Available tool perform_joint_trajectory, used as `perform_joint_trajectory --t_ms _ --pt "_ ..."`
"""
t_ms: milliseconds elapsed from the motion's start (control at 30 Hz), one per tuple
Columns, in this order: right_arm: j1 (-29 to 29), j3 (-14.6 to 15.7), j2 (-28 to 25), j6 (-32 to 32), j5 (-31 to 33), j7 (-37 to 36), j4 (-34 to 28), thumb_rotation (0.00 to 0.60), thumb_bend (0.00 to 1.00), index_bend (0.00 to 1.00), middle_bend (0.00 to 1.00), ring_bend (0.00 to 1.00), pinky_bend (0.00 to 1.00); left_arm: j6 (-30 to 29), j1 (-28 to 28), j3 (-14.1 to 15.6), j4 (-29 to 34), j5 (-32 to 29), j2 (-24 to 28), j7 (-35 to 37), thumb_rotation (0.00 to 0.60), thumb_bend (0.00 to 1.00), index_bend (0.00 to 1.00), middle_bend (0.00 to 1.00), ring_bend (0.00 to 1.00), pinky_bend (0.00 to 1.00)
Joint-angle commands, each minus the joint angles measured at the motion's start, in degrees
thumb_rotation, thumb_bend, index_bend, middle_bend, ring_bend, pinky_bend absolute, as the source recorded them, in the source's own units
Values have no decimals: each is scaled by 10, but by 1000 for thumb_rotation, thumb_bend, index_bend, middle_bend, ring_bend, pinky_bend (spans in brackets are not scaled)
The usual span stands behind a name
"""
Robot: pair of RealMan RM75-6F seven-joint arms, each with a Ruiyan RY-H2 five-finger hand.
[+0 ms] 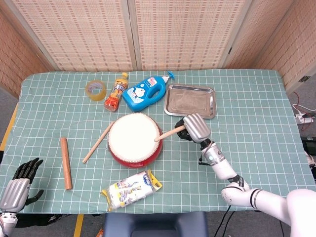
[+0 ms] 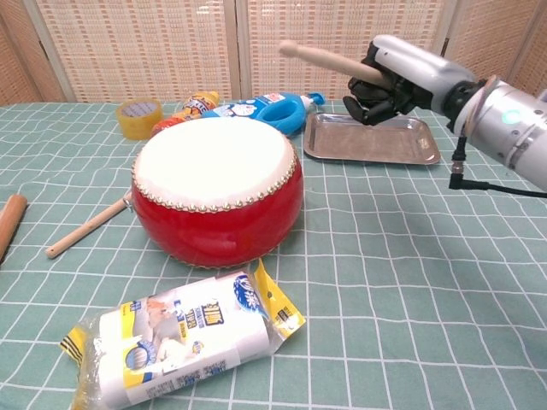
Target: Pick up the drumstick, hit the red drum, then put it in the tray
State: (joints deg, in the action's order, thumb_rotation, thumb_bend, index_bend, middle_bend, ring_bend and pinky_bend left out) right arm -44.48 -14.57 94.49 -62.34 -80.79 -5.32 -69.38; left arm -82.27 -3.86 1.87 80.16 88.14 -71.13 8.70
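The red drum (image 1: 134, 139) with its white skin stands mid-table, also large in the chest view (image 2: 218, 188). My right hand (image 1: 192, 127) (image 2: 397, 77) grips a wooden drumstick (image 1: 168, 133) (image 2: 320, 58), which points left with its tip over the drum's right rim, raised above the skin in the chest view. The steel tray (image 1: 190, 100) (image 2: 372, 138) lies just behind the hand, with nothing in it. A second drumstick (image 1: 98, 143) (image 2: 85, 229) lies on the cloth left of the drum. My left hand (image 1: 17, 185) hangs at the table's near left corner, holding nothing.
Behind the drum stand a blue soap bottle (image 1: 145, 92), a snack bottle (image 1: 116, 92) and a tape roll (image 1: 96, 89). A wooden rod (image 1: 66, 163) lies at the left. A plastic packet (image 1: 132, 189) (image 2: 184, 337) lies in front of the drum.
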Motion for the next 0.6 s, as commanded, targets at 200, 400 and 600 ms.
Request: perform_joint_trajectory --t_ms 200,400,600 --pt "-85 -42 47 45 105 344 16 600 582 1000 1000 1000 1000 1 -3 -1 -5 3 -2 5 600 226 0 0 0 0" --pt "-110 -29 70 54 122 447 58 600 587 1000 1000 1000 1000 3 -5 -1 -7 3 -4 6 600 226 0 0 0 0" --pt "-117 -18 86 61 138 491 80 600 595 1000 1000 1000 1000 7 -4 1 -12 1 -7 10 600 226 0 0 0 0"
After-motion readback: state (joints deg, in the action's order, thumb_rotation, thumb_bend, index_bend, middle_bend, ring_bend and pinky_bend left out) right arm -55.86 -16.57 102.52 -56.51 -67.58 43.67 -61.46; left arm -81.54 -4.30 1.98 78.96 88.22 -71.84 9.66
